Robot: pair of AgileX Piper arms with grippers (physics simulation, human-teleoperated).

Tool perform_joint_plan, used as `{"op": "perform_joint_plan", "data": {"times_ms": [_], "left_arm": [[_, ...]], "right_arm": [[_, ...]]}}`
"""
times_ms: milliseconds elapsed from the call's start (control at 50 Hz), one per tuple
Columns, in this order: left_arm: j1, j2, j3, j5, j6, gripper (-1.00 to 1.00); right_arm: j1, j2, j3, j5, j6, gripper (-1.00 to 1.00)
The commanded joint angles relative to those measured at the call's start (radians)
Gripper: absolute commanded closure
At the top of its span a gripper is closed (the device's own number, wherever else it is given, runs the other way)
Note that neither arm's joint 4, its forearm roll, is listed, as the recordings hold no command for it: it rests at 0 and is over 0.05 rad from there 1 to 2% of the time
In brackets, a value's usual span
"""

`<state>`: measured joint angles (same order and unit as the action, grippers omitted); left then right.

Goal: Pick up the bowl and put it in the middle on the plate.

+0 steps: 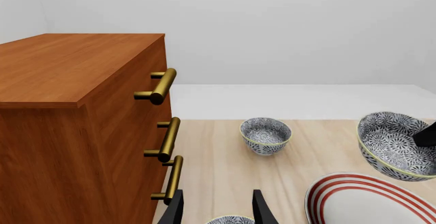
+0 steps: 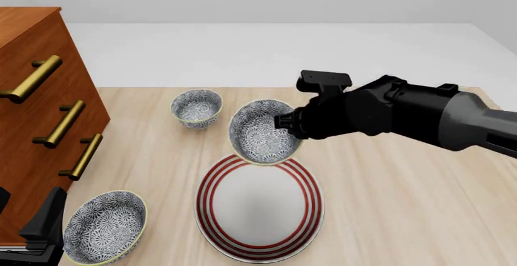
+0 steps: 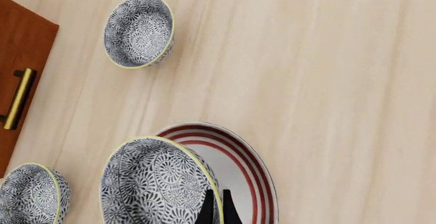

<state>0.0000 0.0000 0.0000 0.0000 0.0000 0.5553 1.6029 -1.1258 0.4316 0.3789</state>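
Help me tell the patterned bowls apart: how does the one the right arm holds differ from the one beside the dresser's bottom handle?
The held bowl hangs tilted above the plate's far rim, pinched by the right gripper; the bowl beside the dresser rests on the table, untouched. Both share the blue-grey floral pattern and yellowish rims.

The bowl [image 2: 263, 131] is deep and round, covered in a busy blue-grey and white floral print with a pale yellow-green rim. It's up off the desk, tipped so its opening faces the front camera, hanging over the far edge of the plate [image 2: 260, 208]. The plate is big, flat and white with three red rings around its rim, lying flat on the desk.
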Motion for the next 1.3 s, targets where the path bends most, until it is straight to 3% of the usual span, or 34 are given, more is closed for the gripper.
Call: {"op": "perform_joint_plan", "data": {"times_ms": [20, 620, 1300], "left_arm": [[0.000, 0.000, 0.000, 0.000, 0.000, -1.00], [0.000, 0.000, 0.000, 0.000, 0.000, -1.00], [0.000, 0.000, 0.000, 0.000, 0.000, -1.00]], "right_arm": [[-0.024, -0.058, 0.118, -0.046, -0.013, 1.00], [0.013, 0.112, 0.161, -0.152, -0.005, 1.00], [0.055, 0.203, 0.158, -0.193, 0.017, 1.00]]}}
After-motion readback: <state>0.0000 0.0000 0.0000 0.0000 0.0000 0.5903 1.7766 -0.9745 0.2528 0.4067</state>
